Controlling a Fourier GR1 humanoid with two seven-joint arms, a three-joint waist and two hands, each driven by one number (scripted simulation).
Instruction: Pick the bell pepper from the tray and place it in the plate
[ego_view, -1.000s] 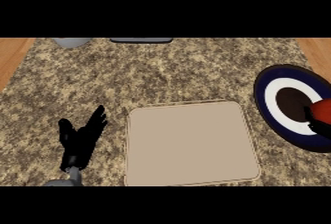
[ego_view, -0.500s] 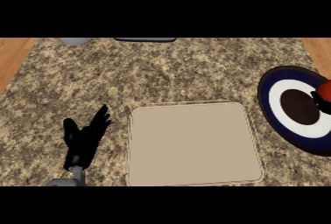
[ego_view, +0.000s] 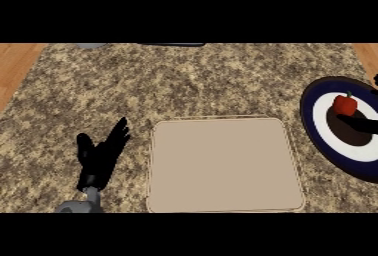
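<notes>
Placement step apparently complete: the bell pepper (ego_view: 345, 104) lies on the plate (ego_view: 321, 137), right of the bare tray (ego_view: 225, 165); the left hand (ego_view: 100, 157) rests left of the tray, fingers spread, the right hand's state unreadable; only withdrawal seems left.

At the lower left of the frame the left hand (ego_view: 100, 159) is matt black all over, with slim tapering fingers (ego_view: 118, 131) and a shorter thumb. It joins a rounded grey forearm (ego_view: 80, 205), paler along its curved upper edge.
</notes>
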